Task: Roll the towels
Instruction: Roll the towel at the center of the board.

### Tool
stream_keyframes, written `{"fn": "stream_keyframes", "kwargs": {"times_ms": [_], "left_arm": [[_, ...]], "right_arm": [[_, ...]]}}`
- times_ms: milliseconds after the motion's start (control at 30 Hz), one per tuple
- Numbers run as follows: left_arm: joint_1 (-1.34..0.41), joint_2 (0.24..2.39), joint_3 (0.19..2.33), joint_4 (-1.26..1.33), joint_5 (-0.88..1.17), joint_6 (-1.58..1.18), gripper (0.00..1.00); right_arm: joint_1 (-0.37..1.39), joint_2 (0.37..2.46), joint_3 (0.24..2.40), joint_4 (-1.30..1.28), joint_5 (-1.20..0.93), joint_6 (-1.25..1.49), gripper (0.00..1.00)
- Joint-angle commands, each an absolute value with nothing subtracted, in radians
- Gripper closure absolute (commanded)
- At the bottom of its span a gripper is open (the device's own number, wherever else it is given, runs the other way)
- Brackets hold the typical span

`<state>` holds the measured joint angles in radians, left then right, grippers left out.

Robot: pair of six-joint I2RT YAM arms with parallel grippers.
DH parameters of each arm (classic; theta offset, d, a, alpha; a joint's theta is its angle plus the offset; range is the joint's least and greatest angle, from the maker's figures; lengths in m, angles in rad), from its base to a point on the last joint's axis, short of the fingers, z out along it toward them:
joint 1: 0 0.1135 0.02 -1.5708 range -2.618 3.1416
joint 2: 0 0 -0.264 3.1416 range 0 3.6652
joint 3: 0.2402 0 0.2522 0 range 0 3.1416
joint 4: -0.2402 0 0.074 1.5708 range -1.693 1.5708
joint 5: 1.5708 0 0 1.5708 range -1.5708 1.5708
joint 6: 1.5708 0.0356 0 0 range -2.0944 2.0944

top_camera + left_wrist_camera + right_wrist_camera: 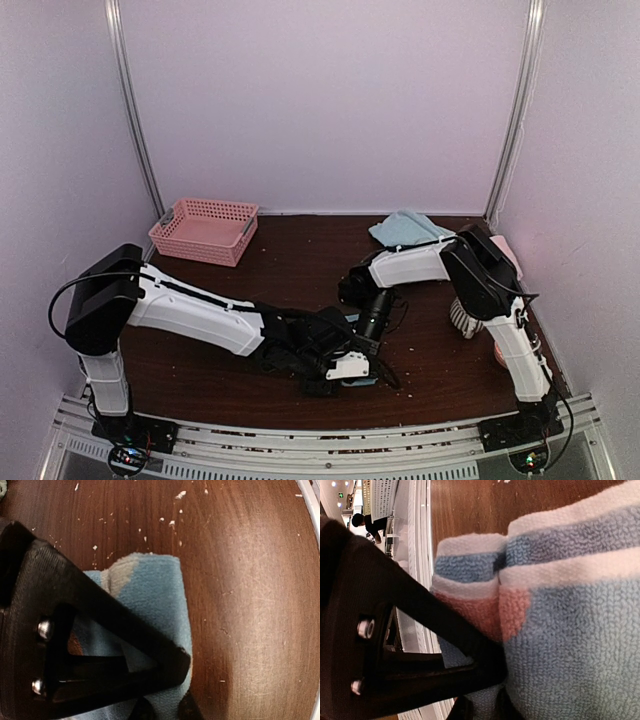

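Left gripper [162,707] seemingly pinches the blue towel [150,587].

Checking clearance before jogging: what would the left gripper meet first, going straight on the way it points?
The folded light blue towel; the left gripper may touch it now, depth unclear.

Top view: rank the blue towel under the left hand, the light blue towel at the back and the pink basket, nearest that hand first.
1. Blue towel, beneath the left hand.
2. Light blue towel, back right.
3. Pink plastic basket, back left.
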<state>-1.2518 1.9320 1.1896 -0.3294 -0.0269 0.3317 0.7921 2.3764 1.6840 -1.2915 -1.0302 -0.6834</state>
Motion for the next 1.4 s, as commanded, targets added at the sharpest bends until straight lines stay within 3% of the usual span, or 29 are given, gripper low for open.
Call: {"fn": "stream_keyframes", "kwargs": {"times_ms": [0,33,133,567,700,767,833,1033,1167,1367], "left_arm": [[-1.256,1.948,1.199,-0.313,-0.005,0.331,0.95],[-1.256,1.947,1.203,-0.325,0.003,0.32,0.97],[-1.256,1.942,1.222,-0.381,0.062,0.274,1.0],[-1.201,2.037,1.308,-0.477,0.382,0.169,1.0],[-1.1,2.131,1.386,-0.54,0.625,0.094,1.0],[-1.049,2.175,1.408,-0.538,0.763,0.027,1.0],[-1.016,2.211,1.402,-0.515,0.877,-0.018,1.0],[-1.005,2.32,1.449,-0.535,0.975,-0.039,1.0],[-0.995,2.356,1.457,-0.533,0.975,-0.06,1.0],[-0.985,2.362,1.442,-0.516,0.943,-0.107,1.0]], "right_arm": [[0.798,2.376,1.672,-1.354,-0.883,-0.821,0.78],[0.797,2.324,1.657,-1.357,-0.881,-0.847,0.68],[0.787,2.176,1.642,-1.357,-0.845,-0.88,0.57],[0.595,1.728,1.918,-1.081,-0.699,-0.417,0.5],[0.593,1.481,1.751,-0.92,-0.819,-0.459,0.39],[0.606,1.383,1.626,-0.892,-0.923,-0.533,0.25],[0.708,1.333,1.535,-0.959,-0.934,-0.677,0.2],[0.994,1.334,1.261,-0.964,-0.531,-0.749,0.31],[1.07,1.35,1.114,-0.872,-0.396,-0.731,0.48],[1.137,1.378,0.923,-0.556,-0.145,-0.64,0.56]]}}
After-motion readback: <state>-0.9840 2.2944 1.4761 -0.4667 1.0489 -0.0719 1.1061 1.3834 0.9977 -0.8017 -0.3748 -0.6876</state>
